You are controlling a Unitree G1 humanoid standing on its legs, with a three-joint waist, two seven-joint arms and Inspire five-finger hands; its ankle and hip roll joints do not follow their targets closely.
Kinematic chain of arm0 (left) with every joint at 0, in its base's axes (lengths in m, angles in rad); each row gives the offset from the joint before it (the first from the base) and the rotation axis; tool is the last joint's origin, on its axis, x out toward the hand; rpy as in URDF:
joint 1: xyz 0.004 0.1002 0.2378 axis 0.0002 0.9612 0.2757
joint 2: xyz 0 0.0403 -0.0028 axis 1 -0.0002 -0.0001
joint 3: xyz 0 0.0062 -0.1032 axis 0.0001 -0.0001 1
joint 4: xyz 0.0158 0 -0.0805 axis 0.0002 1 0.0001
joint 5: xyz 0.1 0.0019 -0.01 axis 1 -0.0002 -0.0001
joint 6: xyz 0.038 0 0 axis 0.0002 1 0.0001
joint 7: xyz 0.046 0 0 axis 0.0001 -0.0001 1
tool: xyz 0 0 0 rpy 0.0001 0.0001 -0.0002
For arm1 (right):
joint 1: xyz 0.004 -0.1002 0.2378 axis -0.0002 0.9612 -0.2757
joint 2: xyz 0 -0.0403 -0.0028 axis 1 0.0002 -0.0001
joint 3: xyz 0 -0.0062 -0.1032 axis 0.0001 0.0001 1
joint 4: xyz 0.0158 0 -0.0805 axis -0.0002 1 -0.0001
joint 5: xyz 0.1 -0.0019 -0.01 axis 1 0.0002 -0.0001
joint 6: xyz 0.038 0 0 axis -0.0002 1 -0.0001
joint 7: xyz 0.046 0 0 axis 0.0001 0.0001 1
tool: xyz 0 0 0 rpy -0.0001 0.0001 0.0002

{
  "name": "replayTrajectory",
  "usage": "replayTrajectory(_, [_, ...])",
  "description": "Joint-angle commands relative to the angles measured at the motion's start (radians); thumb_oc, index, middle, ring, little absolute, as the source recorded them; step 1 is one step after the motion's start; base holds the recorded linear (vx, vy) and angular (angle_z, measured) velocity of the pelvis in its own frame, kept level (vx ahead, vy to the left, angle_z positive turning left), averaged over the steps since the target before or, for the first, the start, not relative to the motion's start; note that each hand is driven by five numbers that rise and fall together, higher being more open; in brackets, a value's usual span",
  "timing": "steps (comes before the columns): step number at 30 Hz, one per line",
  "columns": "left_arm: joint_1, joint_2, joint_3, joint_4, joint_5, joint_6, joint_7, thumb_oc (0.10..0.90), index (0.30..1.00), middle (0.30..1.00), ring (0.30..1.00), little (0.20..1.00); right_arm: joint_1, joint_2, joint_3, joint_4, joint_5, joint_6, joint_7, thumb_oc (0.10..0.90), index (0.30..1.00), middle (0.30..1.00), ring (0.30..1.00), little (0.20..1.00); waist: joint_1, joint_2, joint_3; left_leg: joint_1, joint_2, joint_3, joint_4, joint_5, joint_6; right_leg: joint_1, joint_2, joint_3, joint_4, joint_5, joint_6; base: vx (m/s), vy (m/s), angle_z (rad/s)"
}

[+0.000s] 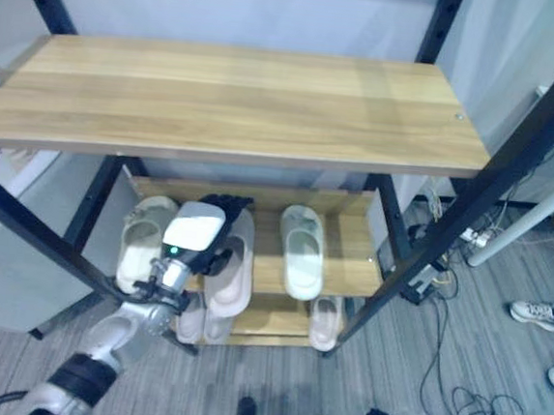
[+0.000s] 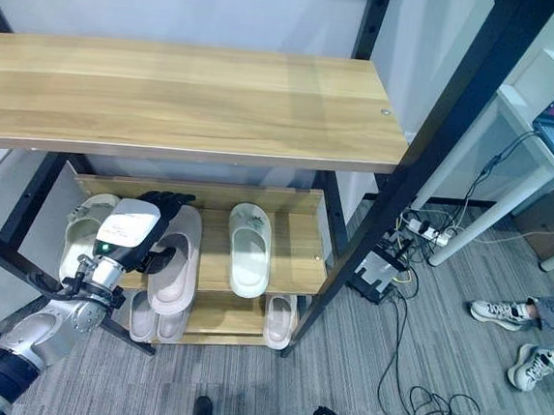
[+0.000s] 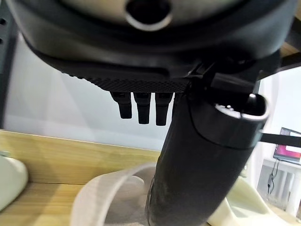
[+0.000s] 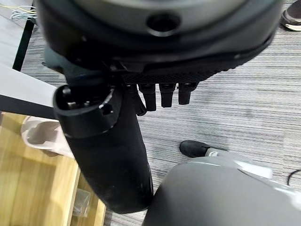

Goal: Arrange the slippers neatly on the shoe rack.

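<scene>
Right now the job looks partly done. The big shoe rack [image 1: 238, 97] has a bare wooden top shelf, a middle shelf [image 1: 350, 258] and a bottom shelf [image 1: 268, 315] lower down. Slippers already sit on the two lower shelves.

The left robot hand [image 1: 209, 231] reaches in over the middle shelf, above the pinkish slipper [image 1: 234, 274]. I think the step now is picking this slipper up off the shelf. In the left wrist view the slipper's strap [image 3: 110, 197] sits just under the thumb [image 3: 202, 160], and the fingers [image 3: 141, 108] hang down straight but end above it. The robot hand looks loose and not wrapped round the slipper. I cannot tell if it touches the slipper.

Next, I think the hand should grasp the pinkish slipper and lift it off the shelf, and not bump its neighbours.

On one side of it is a pale slipper [image 1: 144, 240], right next to it. On the other side is a pale green slipper [image 1: 302, 251], a little apart. More slippers [image 1: 323, 320] sit on the bottom shelf.

The right robot hand [image 4: 160, 96] hangs over the floor [image 4: 244, 117] with straight fingers, holding nothing
</scene>
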Motion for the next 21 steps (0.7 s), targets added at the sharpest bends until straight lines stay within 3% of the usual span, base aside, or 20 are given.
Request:
replayTrajectory(1, [-0.211,0.003,0.022,0.034,0.068,0.021,0.085,0.8,0.9,0.9,0.9,0.9,0.037,-0.076,0.035,-0.021,-0.003,0.002,-0.023,0.8,0.9,0.9,0.9,0.9,-0.017,0.025,0.011,0.051,0.015,-0.011,-0.001,-0.125,-0.037,0.001,-0.021,0.01,0.006,-0.052,0.079,0.0,0.0,0.0])
replayTrajectory(4, [-0.222,-0.028,0.007,0.114,0.059,0.045,0.109,0.8,0.9,0.9,0.9,0.9,0.04,-0.075,0.034,-0.007,-0.001,0.001,-0.028,0.8,0.9,0.9,0.9,0.9,-0.023,0.025,0.017,0.041,0.013,-0.004,-0.001,-0.123,-0.034,-0.013,-0.024,0.013,0.008,-0.046,0.081,0.01,0.034,-0.1])
replayTrajectory(5, [-0.224,-0.029,0.003,0.13,0.066,0.062,0.106,0.433,0.349,0.349,0.349,0.349,0.042,-0.075,0.03,0.002,0.001,0.001,-0.029,0.8,0.9,0.9,0.9,0.9,-0.023,0.024,0.018,0.039,0.012,-0.002,-0.001,-0.124,-0.033,-0.017,-0.025,0.014,0.008,-0.046,0.082,0.02,0.036,-0.06])
replayTrajectory(6, [-0.225,-0.031,0.006,0.138,0.059,0.07,0.098,0.4,0.3,0.3,0.3,0.3,0.043,-0.075,0.027,0.004,0.002,0.003,-0.031,0.8,0.9,0.9,0.9,0.9,-0.024,0.024,0.019,0.039,0.012,-0.002,-0.001,-0.124,-0.033,-0.02,-0.025,0.015,0.008,-0.045,0.082,0.01,0.022,-0.04])
replayTrajectory(13, [-0.196,-0.027,0.053,0.096,0.036,0.063,0.108,0.4,0.3,0.3,0.3,0.3,0.05,-0.065,0.022,0.004,0.009,0.002,-0.031,0.8,0.9,0.9,0.9,0.9,-0.02,0.021,0.016,0.051,0.009,0.001,-0.001,-0.132,-0.03,-0.007,-0.026,0.015,0.011,-0.052,0.081,0.0,-0.001,0.0])
replayTrajectory(14, [-0.161,-0.024,0.077,0.029,0.022,0.027,0.121,0.4,0.3,0.3,0.3,0.3,0.047,-0.059,0.021,0.006,0.013,0.001,-0.03,0.8,0.9,0.9,0.9,0.9,-0.016,0.019,0.011,0.057,0.01,0.001,-0.001,-0.128,-0.031,-0.003,-0.024,0.016,0.013,-0.048,0.08,0.04,-0.005,-0.02])
replayTrajectory(17, [-0.13,-0.024,0.094,-0.018,-0.005,0.0,0.127,0.4,0.3,0.3,0.3,0.3,0.045,-0.056,0.025,0.011,0.013,0.002,-0.028,0.8,0.9,0.9,0.9,0.9,-0.015,0.018,0.006,0.076,0.012,0.001,-0.001,-0.142,-0.031,0.014,-0.024,0.018,0.011,-0.059,0.08,0.03,-0.008,-0.05])
replayTrajectory(18, [-0.081,-0.027,0.115,-0.078,-0.061,-0.05,0.106,0.4,0.3,0.3,0.3,0.3,0.049,-0.052,0.029,0.01,0.009,0.004,-0.026,0.8,0.9,0.9,0.9,0.9,-0.012,0.019,0.001,0.095,0.014,0.003,-0.001,-0.147,-0.03,0.025,-0.024,0.023,0.016,-0.064,0.08,0.02,-0.025,-0.06])
replayTrajectory(21, [-0.043,-0.021,0.123,-0.128,-0.097,-0.081,0.078,0.4,0.3,0.3,0.3,0.3,0.047,-0.051,0.019,0.016,0.011,0.008,-0.022,0.8,0.9,0.9,0.9,0.9,-0.005,0.021,-0.009,0.115,0.016,0.005,-0.001,-0.142,-0.026,0.032,-0.022,0.033,0.031,-0.067,0.077,0.04,-0.027,-0.09])
